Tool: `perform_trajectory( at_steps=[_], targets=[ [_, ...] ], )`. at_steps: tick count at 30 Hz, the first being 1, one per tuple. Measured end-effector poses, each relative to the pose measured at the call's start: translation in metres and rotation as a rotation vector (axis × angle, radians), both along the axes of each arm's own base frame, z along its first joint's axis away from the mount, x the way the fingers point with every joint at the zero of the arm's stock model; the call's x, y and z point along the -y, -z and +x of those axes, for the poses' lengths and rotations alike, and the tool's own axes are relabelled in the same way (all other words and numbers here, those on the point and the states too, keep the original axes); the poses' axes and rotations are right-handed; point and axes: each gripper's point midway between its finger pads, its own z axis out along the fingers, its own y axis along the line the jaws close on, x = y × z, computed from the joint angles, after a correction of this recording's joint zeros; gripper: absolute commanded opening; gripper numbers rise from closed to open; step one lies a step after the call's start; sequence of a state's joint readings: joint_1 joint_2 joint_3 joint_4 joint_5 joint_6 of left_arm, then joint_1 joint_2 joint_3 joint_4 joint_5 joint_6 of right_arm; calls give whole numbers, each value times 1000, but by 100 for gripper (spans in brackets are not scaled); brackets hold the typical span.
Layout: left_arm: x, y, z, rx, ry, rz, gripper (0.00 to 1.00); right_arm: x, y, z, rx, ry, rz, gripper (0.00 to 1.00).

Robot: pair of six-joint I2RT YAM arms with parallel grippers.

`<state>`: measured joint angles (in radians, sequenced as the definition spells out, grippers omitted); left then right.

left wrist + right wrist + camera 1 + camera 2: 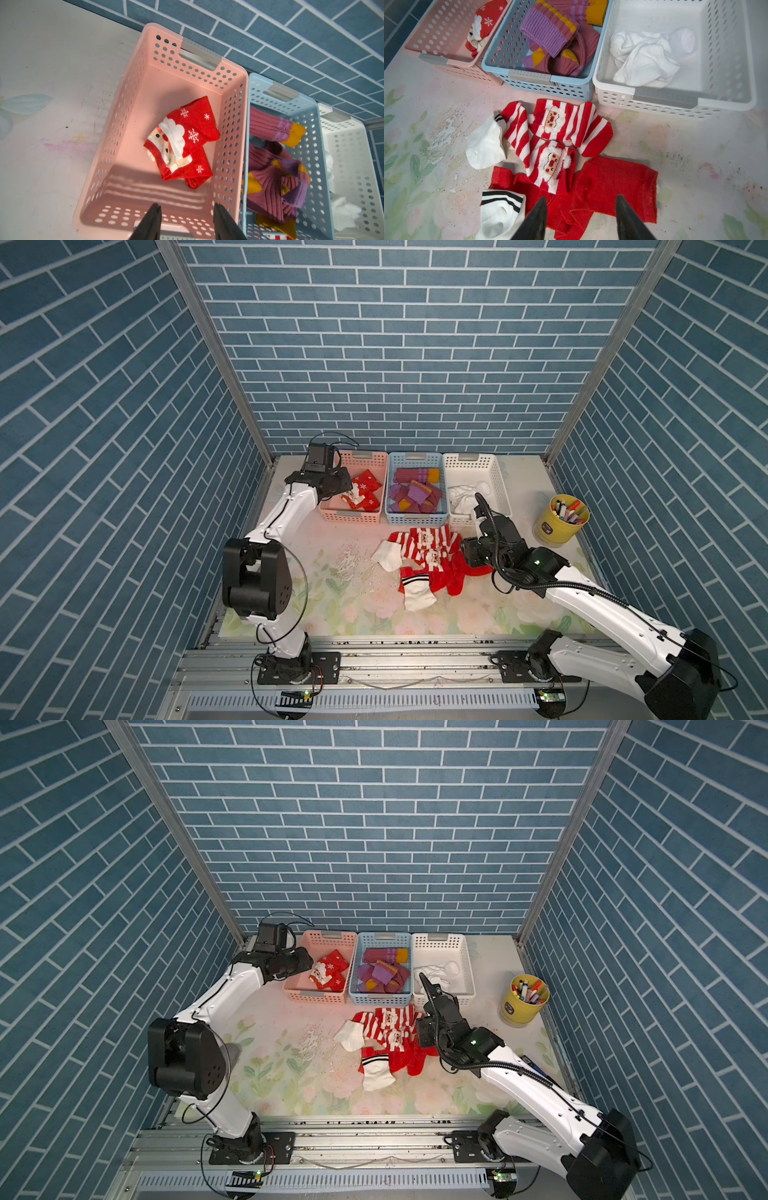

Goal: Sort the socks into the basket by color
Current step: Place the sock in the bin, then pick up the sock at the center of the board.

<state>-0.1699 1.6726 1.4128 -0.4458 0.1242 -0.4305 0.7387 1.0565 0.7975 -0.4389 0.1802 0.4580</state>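
Observation:
Three baskets stand in a row at the back. The pink basket (128, 99) holds red Santa socks (182, 141). In the blue basket (533, 83) lie purple socks (550, 33), and in the white basket (670, 101) white socks (643, 58). My left gripper (187, 207) hangs open and empty over the pink basket. On the table lies a pile: two red-and-white striped Santa socks (556, 122), two plain red socks (612, 182) and two white socks with black stripes (485, 143). My right gripper (581, 197) is open just above the plain red socks, holding nothing.
A yellow cup of markers (561, 522) stands at the right of the table, beyond the white basket (500, 485). Blue brick walls close in the back and both sides. A metal rail (415, 659) runs along the front edge.

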Motion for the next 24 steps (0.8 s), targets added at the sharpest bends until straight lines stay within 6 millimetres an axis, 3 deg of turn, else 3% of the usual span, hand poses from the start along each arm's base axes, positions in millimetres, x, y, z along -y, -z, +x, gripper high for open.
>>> perform_trajectory(
  at_steps=[6,11,16,24],
  targets=[
    [15,-3,-45,11,34,54,51,1,28,-9,-71,0,-4,52],
    [28,8,-84,-1,60,81,52,-5,43,-15,-108,-9,40,52],
    [40,31,-122,-41,75,81,53,-10,69,-32,-174,-47,83,51],
    [59,70,-153,-121,103,94,51,-42,76,-42,-221,-152,148,49]
  ],
)
